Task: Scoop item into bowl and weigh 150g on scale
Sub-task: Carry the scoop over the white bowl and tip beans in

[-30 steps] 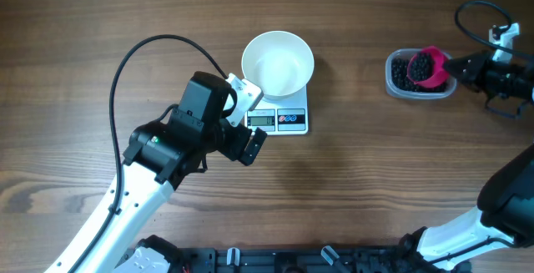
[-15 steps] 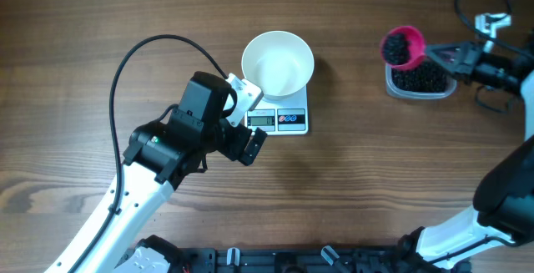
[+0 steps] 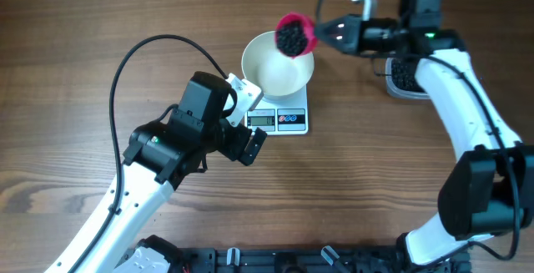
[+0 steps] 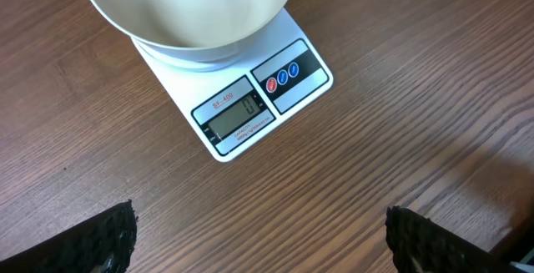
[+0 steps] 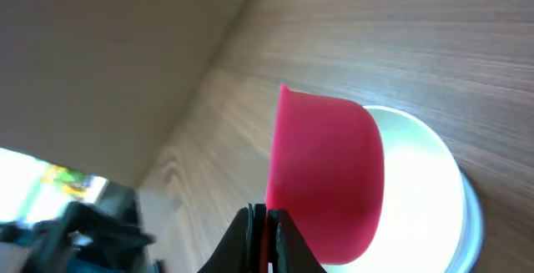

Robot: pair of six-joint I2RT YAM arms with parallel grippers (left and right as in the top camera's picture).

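Between my right fingers: the right gripper (image 3: 331, 29) is clamped hard on the thin handle of the pink scoop (image 3: 294, 35), with no gap between the jaws that I can see.
Scoop cup: just ahead of the fingertips, mouth up and near level.
Beads: a dark heap of black beads (image 3: 291, 37) fills the cup, and none look to be in the bowl yet.
Bowl: the white bowl (image 3: 269, 77) sits below and ahead of the gripper. The cup hangs over the rim nearest the gripper, not the centre.
Pour: I'd push forward until the cup is well inside the rim, then roll the wrist slowly. A trickle is safer, since a dump could bounce beads off the glossy wall.
Tub: the clear tub (image 3: 399, 79) with more beads lies behind the gripper, partly under my forearm.
Scale: the white scale (image 4: 250, 106) is under the bowl, beyond it from the right gripper. I can't read the digits surely, so I'd pour in small doses and check.
Left gripper: the left gripper (image 4: 265, 244) is spread wide and empty, hovering just off the scale's display edge. I'd keep it off the platform.
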